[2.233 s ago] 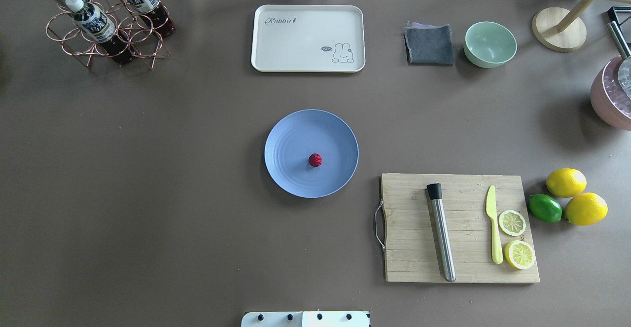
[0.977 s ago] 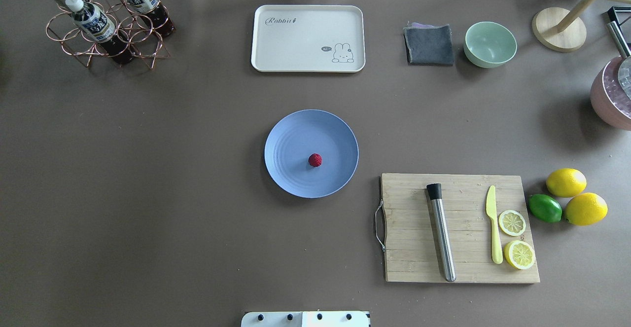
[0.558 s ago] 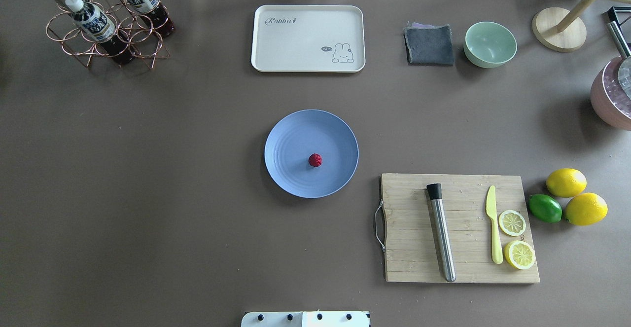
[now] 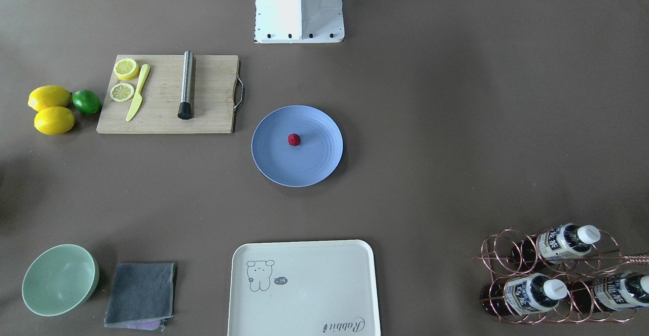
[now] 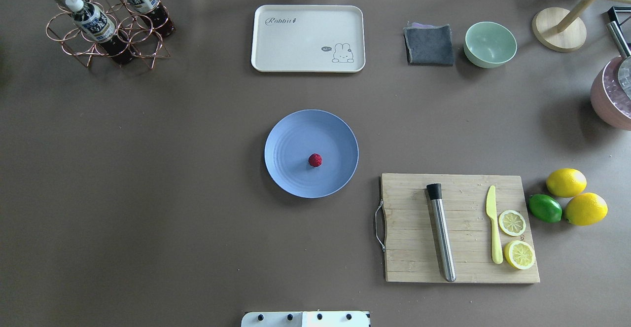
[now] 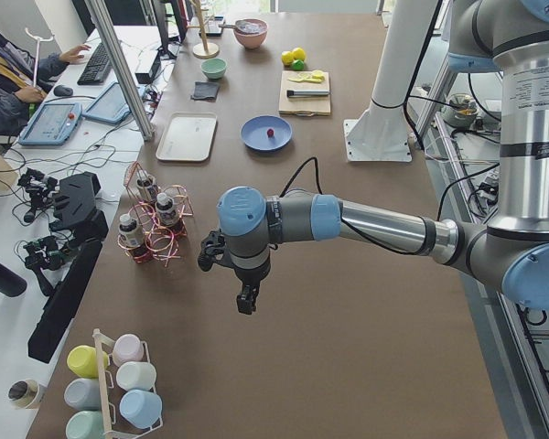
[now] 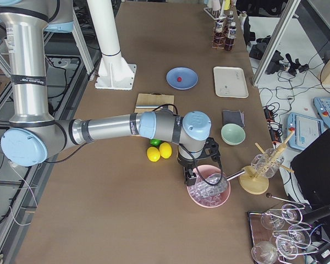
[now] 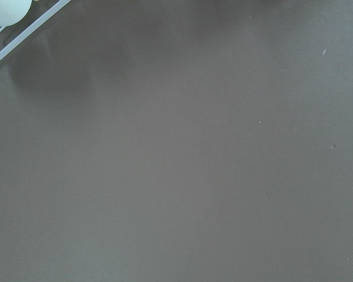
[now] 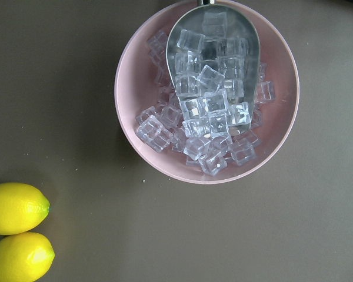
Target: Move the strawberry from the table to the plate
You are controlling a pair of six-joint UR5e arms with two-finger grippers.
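Note:
The small dark-red strawberry point(image 5: 315, 160) point(image 4: 294, 139) lies on the light-blue plate point(image 5: 288, 137) point(image 4: 317, 169), a little off its middle, in the centre of the brown table point(image 5: 148, 179). No gripper is near it. My left gripper point(image 6: 245, 302) hangs over bare table at the robot's far left end, beside the bottle rack, and shows only in the exterior left view. My right gripper point(image 7: 191, 177) hangs over a pink bowl of ice at the far right end, seen only in the exterior right view. I cannot tell whether either is open or shut.
A wooden cutting board point(image 5: 409, 228) with a steel muddler point(image 5: 442, 238), yellow knife and lemon slices lies right of the plate. Two lemons point(image 5: 566, 182) and a lime point(image 5: 545, 208) sit beyond it. A cream tray point(image 5: 308, 38), grey cloth, mint bowl point(image 5: 490, 44), bottle rack point(image 5: 106, 31) and pink ice bowl point(image 9: 165, 70) ring the table.

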